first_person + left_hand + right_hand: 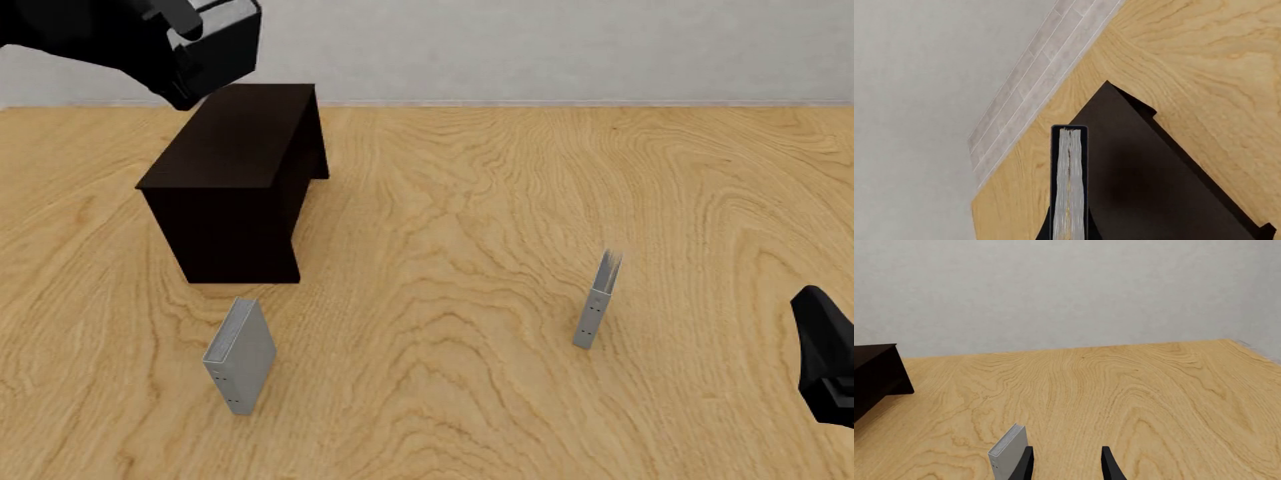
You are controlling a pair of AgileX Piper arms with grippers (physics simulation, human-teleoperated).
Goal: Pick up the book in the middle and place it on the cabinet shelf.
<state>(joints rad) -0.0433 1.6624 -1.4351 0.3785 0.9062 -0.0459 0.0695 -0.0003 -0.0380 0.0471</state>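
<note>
Left end effector (200,45) grips thick black book (1069,185); boxy dark cabinet (240,170) below.

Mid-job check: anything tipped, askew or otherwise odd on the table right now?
Nothing stands out. Both thin grey books stand upright on the table, the cabinet shelf sits square, and the left gripper holds the black book over it.

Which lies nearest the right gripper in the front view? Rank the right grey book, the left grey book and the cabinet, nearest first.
Measured from the right gripper at the front view's right edge:
1. Right grey book, standing just to its left.
2. Left grey book, across the table near the front left.
3. Cabinet, far left and further back.
</note>
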